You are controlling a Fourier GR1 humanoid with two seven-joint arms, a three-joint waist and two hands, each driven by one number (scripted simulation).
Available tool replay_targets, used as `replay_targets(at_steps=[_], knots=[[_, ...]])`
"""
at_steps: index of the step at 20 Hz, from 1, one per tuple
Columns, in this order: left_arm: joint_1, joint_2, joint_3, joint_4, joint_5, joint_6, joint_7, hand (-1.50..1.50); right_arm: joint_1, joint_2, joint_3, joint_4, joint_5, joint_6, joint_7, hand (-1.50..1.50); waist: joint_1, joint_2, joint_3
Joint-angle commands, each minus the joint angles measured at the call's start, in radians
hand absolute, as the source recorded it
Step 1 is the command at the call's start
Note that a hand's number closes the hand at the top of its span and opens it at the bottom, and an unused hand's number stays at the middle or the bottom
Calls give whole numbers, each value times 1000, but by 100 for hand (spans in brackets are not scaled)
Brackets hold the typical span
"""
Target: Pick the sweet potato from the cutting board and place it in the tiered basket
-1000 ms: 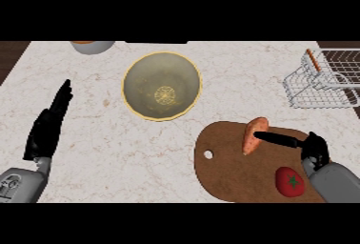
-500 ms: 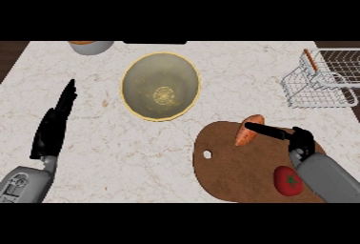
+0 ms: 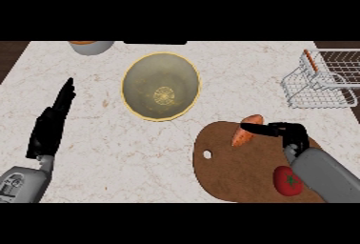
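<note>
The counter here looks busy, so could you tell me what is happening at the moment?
The robot's right hand is at the sweet potato on the round cutting board, fingers curled toward it. A tomato also lies on the board. The wire basket waits at the right edge of the counter. The left hand rests open on the left, near a yellow-rimmed bowl.

From my seat the counter (image 3: pixel 141 157) reads as pale stone, marbled with faint brown veins and matt. The cutting board (image 3: pixel 232 176) looks like dark brown wood, smooth, with little shine. I see the basket (image 3: pixel 327 78) as thin white wire, metal by the look of it. The bowl (image 3: pixel 161 86) seems glazed, dull olive inside with a yellow rim. The tomato (image 3: pixel 287 180) is glossy red; the sweet potato (image 3: pixel 247 130) has dull orange skin. Both hands look like black matt plastic on smooth grey forearms.
</note>
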Motion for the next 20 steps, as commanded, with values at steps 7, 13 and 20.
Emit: replay_targets(at_steps=[7, 13, 20], knots=[[-10, -3, 19, -11, -17, -9, 17, 0, -99, 43, 120, -102, 103, 64, 6, 150, 6, 11, 21], [-18, 0, 1, -7, -14, -39, -1, 0, -223, 66, 440, -265, 269, 212, -311, 150, 72, 9, 20], [0, -19, 19, 5, -38, 0, 23, 0, -326, -78, 299, -443, 419, 84, -318, 150, -18, 6, 22]])
